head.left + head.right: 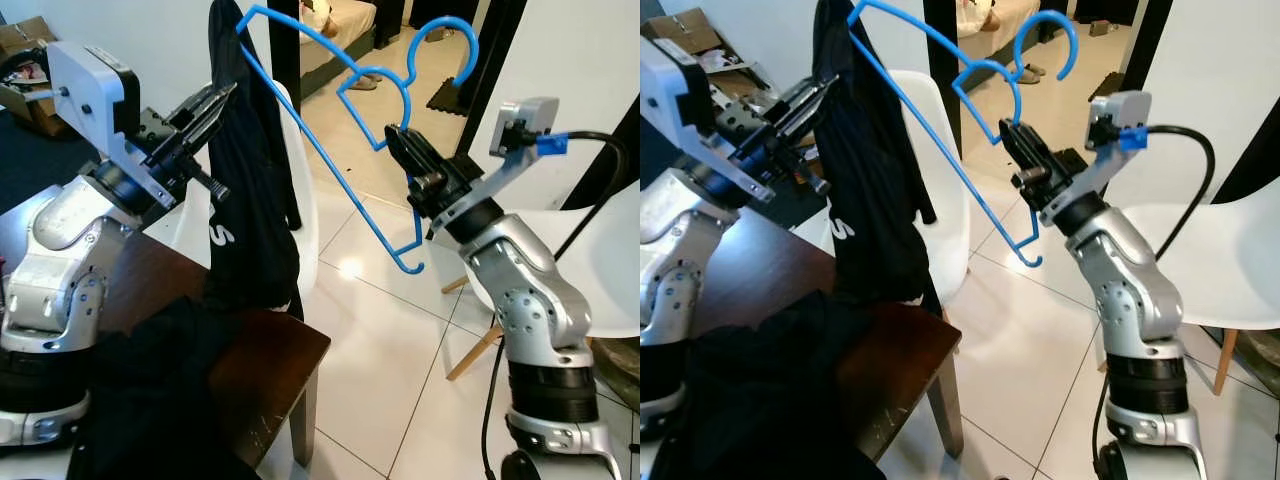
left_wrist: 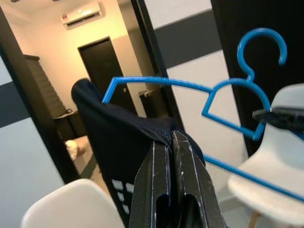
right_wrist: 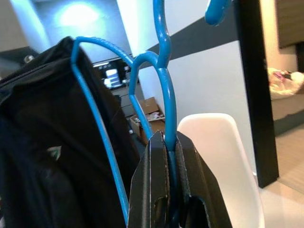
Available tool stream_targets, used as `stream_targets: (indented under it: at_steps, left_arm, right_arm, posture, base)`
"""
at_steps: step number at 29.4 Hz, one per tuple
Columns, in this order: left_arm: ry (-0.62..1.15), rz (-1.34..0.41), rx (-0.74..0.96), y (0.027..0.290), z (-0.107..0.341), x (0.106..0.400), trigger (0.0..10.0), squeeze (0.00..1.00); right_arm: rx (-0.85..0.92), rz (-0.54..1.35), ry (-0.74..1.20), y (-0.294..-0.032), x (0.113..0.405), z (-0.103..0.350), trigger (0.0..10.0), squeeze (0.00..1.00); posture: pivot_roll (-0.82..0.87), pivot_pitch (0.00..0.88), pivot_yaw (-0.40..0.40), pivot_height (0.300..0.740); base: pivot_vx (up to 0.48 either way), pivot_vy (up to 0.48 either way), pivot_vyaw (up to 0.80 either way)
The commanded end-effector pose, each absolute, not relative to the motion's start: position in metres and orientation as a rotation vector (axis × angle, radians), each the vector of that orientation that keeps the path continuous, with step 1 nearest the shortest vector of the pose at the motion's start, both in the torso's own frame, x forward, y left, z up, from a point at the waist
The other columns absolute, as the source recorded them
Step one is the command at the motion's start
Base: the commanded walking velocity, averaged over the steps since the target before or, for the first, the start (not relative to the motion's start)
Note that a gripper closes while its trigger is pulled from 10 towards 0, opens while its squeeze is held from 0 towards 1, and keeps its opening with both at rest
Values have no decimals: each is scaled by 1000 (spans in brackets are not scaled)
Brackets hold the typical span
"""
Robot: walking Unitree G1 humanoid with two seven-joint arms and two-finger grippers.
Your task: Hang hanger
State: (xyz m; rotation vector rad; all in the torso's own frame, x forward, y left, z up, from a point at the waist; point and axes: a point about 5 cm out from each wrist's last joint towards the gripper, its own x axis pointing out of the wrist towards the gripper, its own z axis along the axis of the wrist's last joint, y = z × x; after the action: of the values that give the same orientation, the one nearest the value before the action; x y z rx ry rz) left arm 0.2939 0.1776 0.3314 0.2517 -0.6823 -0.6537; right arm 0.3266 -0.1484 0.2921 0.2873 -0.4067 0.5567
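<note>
Right hand (image 1: 400, 140) clamps blue hanger (image 1: 330, 170) near its neck; left hand (image 1: 215, 105) pinches black garment (image 1: 245, 200) draped on one shoulder; mid-dressing step; next likely pull fabric over other shoulder.

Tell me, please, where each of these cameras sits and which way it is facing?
Left eye view: on the head, looking forward and down at both silver arms, the blue hanger and the wooden table.
Right eye view: its stereo twin, same scene.
Left wrist view: along the left gripper, shut on the dark garment.
Right wrist view: along the right gripper, shut on the hanger.
Both wrist views share hanger, garment and a white chair.
</note>
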Motion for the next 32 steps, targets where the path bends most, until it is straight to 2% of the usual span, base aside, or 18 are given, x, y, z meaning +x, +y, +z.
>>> stream_targets:
  at_steps: [1, 8, 12, 20, 27, 28, 32]
  left_arm:
    - [-699, -680, 316, 181, 335, 290, 0, 0]
    - [-695, -634, 364, 193, 339, 291, 0, 0]
    - [-706, -531, 423, 211, 347, 294, 0, 0]
    - [-726, -427, 554, 243, 371, 294, 0, 0]
    - [-742, -474, 614, 253, 388, 288, 0, 0]
    - [-754, -532, 627, 254, 396, 284, 0, 0]
    - [-776, -640, 644, 255, 407, 275, 0, 0]
  right_arm:
    - [344, 382, -423, -171, 333, 295, 10000, 0]
    - [396, 317, -435, -181, 336, 298, 10000, 0]
    - [244, 416, -347, -168, 334, 292, 10000, 0]
    - [116, 549, -335, -176, 321, 289, 10000, 0]
    - [79, 671, -425, -188, 304, 296, 10000, 0]
    - [59, 745, -466, -194, 292, 299, 10000, 0]
    - [6, 846, -500, -201, 275, 299, 10000, 0]
  posture:
    - [30, 121, 30, 740]
    - [29, 121, 30, 740]
    - [25, 119, 31, 740]
    - [21, 109, 33, 740]
    - [22, 104, 33, 740]
    - [25, 100, 34, 740]
    - [25, 100, 34, 740]
  base:
    - [0, 0, 0]
    - [0, 0, 0]
    - [0, 0, 0]
    - [0, 0, 0]
    - [0, 0, 0]
    - [0, 0, 0]
    - [0, 0, 0]
